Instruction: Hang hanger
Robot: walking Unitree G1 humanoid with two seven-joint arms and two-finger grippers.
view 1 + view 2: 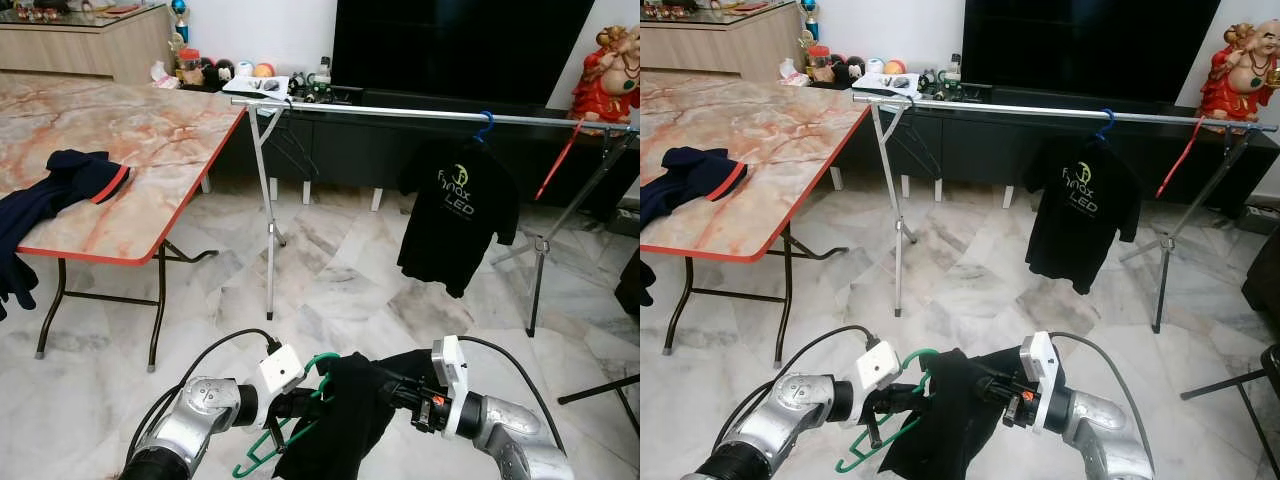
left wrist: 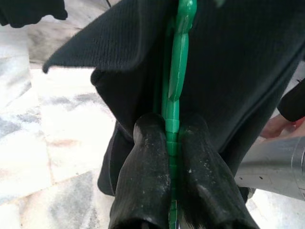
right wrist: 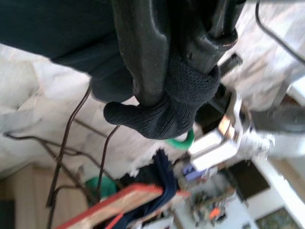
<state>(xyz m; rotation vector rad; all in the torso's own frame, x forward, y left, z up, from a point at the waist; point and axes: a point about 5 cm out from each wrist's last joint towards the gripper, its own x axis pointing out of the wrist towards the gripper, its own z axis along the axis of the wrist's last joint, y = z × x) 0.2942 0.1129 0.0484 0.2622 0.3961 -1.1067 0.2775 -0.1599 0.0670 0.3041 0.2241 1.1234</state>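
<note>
Left gripper clamped on green hanger, low centre of frame. Right gripper pinching black garment draped over it. Both arms bent inward, meeting low.

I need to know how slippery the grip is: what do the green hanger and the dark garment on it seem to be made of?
The hanger looks like moulded plastic: uniform green, smooth and slightly glossy, with ridged seams. The garment looks like a matte knit fabric, probably cotton or a blend: fine ribbed texture and soft folds. The left gripper has its jaws shut on the hanger.
</note>
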